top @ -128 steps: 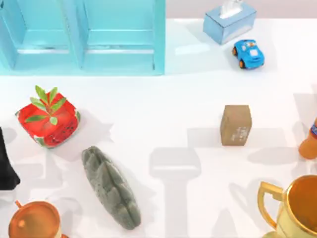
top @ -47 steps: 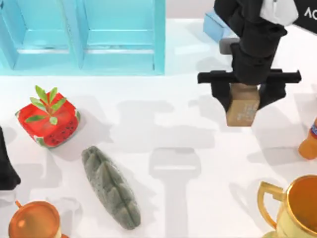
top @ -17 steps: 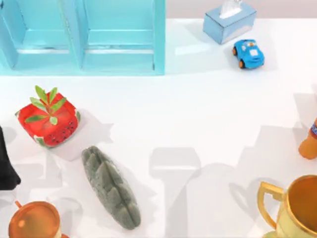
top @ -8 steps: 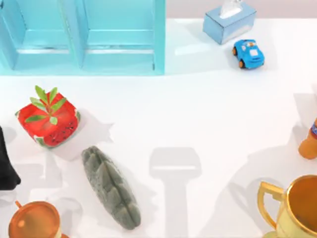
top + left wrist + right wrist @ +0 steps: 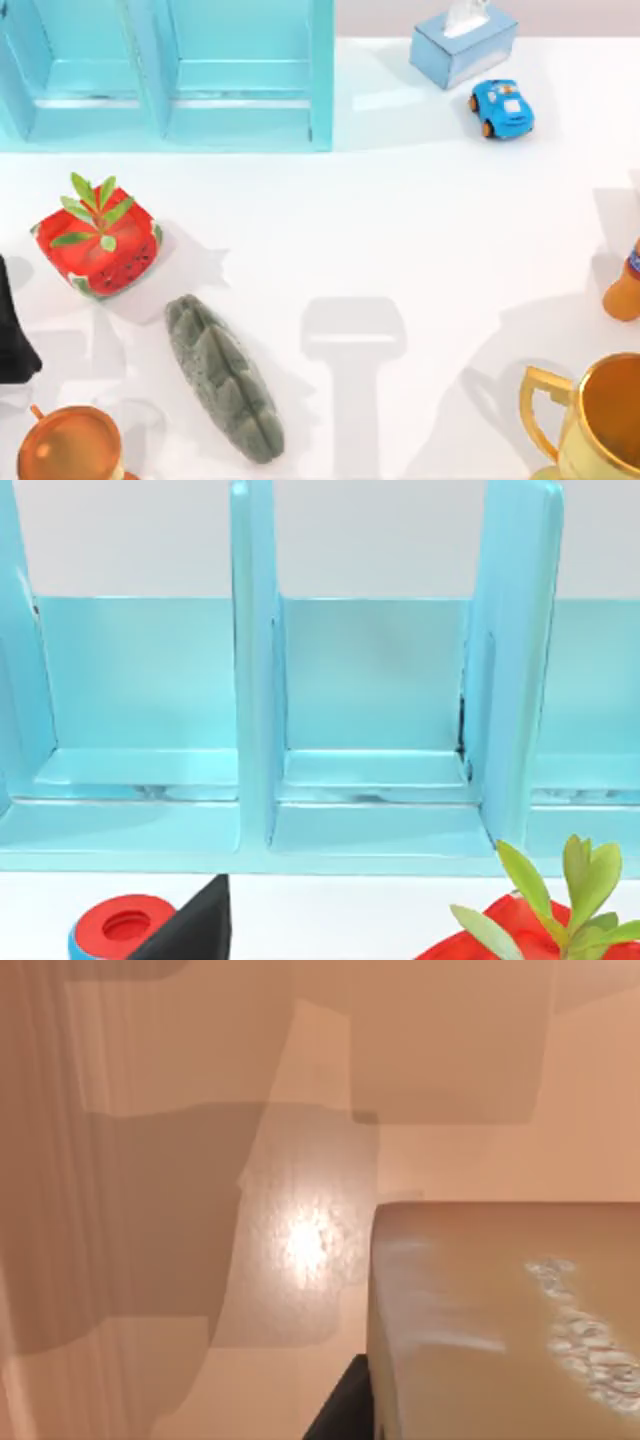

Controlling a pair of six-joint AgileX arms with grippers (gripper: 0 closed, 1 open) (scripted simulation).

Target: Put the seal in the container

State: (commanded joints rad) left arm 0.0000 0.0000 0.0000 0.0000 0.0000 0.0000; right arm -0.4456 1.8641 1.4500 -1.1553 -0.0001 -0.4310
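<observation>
Right wrist view has the seal (image 5: pixel 500 1320) close under the right claw, above a flat, warm-toned surface with shadows on it; grip state unclear. Lower gently before releasing.

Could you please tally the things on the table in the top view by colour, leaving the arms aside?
Blue: 3 (container, tissue box, toy car)
Red: 1 (planter)
Grey: 1 (ridged lump)
Copper or gold: 2 (mug, cup)
Orange: 1 (bottle)
Total: 8
</observation>
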